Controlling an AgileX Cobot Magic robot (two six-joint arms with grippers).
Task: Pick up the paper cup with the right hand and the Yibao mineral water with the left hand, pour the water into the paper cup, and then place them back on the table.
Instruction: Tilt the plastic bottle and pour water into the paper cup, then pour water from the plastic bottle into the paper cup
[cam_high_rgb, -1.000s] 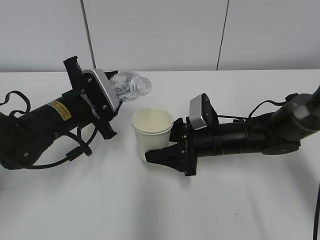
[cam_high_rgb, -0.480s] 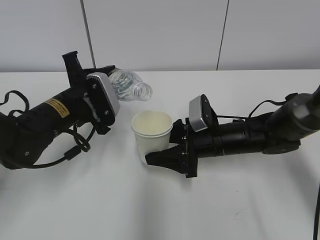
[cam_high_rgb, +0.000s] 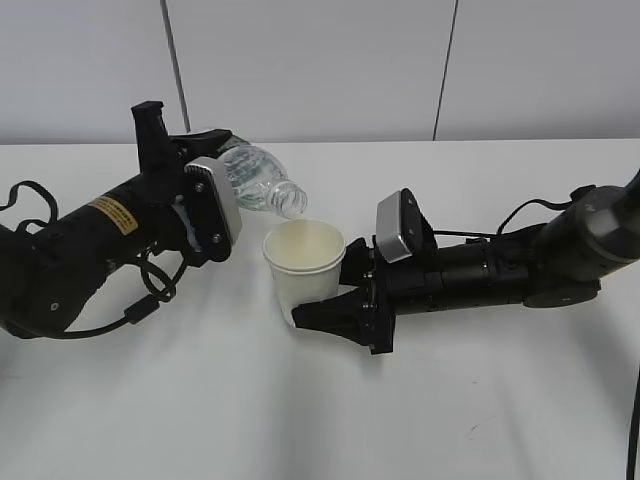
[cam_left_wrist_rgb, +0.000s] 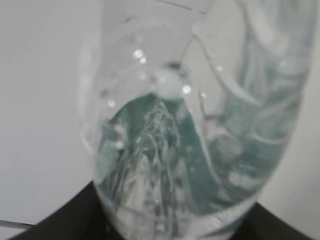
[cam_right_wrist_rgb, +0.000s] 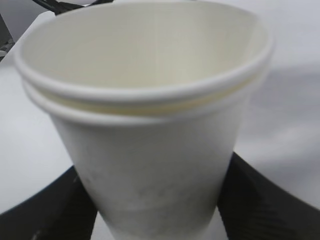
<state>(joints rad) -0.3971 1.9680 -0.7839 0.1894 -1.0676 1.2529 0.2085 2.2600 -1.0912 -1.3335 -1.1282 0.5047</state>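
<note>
The paper cup stands upright near the table's middle, held between the jaws of my right gripper, which is shut on its lower wall; it fills the right wrist view and shows two stacked rims. My left gripper, on the arm with the yellow sticker, is shut on the Yibao mineral water bottle. The bottle lies tilted, its open mouth pointing right and down, just above the cup's left rim. In the left wrist view the clear bottle fills the frame. I cannot see any water stream.
The white table stretches around both arms. Black cables trail at the far left and behind the right arm. A grey panelled wall stands behind the table.
My left gripper has rolled and tipped the bottle further, bringing its mouth down and right toward the cup's rim. The right gripper and cup have barely moved.
</note>
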